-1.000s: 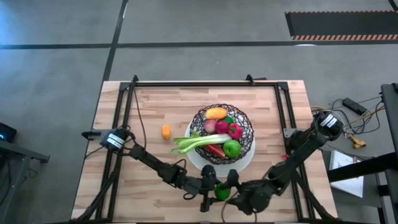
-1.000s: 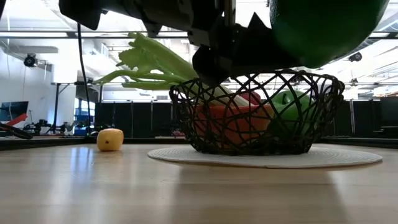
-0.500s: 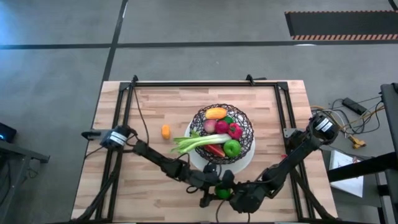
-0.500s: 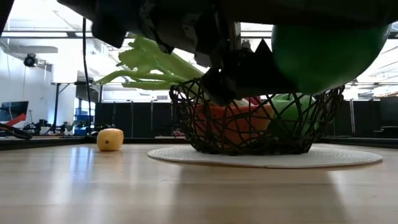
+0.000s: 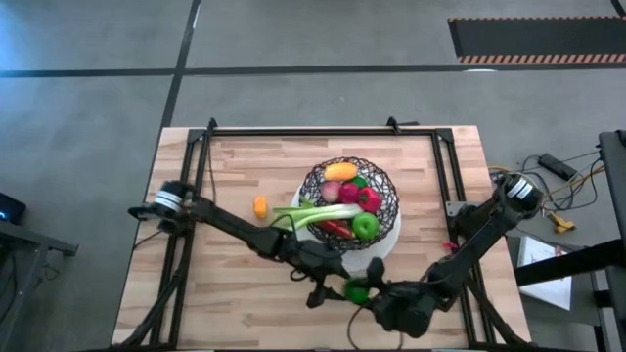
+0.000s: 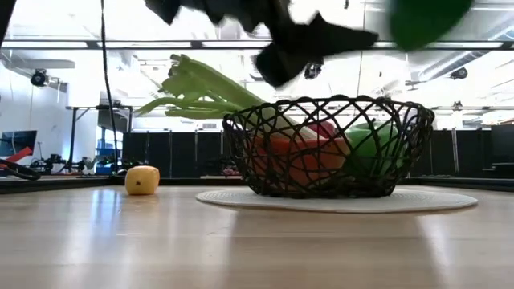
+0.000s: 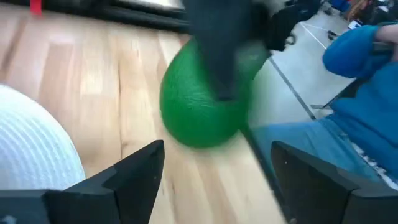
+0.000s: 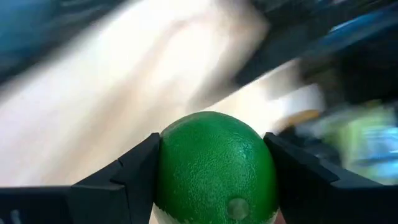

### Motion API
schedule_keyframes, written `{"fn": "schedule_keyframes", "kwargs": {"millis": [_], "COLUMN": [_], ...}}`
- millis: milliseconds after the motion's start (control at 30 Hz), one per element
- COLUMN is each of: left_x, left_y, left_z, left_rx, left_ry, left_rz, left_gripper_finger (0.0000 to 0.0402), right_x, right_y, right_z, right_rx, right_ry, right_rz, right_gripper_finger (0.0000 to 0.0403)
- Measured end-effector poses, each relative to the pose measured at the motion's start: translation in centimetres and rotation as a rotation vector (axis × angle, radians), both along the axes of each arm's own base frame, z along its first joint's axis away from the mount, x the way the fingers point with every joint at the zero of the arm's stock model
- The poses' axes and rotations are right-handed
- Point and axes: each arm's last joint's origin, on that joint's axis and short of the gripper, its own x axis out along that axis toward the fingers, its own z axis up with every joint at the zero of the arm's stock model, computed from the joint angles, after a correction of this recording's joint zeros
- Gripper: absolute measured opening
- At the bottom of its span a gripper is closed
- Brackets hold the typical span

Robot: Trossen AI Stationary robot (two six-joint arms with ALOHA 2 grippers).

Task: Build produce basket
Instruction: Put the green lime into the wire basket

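While the right tool (image 5: pixel 364 291) hangs above the near edge of the pale wooden tabletop (image 5: pixel 225 284), its two dark fingers (image 8: pixel 134 177) pinch a round, pebbly green lime (image 8: pixel 214 168) between them. Just beside it, the left tool (image 5: pixel 328 286) stands spread, with nothing between its fingers. Farther back, the round black wire-mesh basket (image 5: pixel 377 182) sits on a white round woven plate (image 5: pixel 388 240). It holds a long pale-green celery stalk (image 5: pixel 305 214) jutting over the rim, a green apple (image 5: pixel 365 227), a red bell pepper (image 5: pixel 370 198) and an orange piece (image 5: pixel 339 172). A small orange fruit (image 5: pixel 260 206) lies apart on the wood.
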Motion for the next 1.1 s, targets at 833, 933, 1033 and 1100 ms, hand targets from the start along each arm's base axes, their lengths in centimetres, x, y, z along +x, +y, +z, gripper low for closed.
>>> {"fn": "schedule_keyframes", "kwargs": {"millis": [833, 933, 1033, 1100], "left_x": [-7.4, -7.5, -7.6, -7.5], "left_y": [-8.1, -8.7, -8.9, -8.9], "left_z": [4.9, 4.4, 4.1, 4.1], "left_rx": [0.341, 0.338, 0.361, 0.359], "left_ry": [-0.245, -0.253, -0.248, -0.249], "left_rz": [0.503, 0.523, 0.531, 0.534], "left_gripper_finger": [0.0279, 0.0279, 0.0279, 0.0279], "right_x": [-6.0, -5.7, -5.1, -4.7], "right_y": [-14.9, -18.1, -20.7, -22.3], "right_z": [3.1, 2.6, 2.3, 1.9], "right_rx": [0.262, 0.368, 0.528, 0.588], "right_ry": [-0.362, -0.295, -0.201, -0.127], "right_rz": [-0.657, -0.712, -0.742, -0.758], "right_gripper_finger": [0.0238, 0.0238, 0.0238, 0.0238]}}
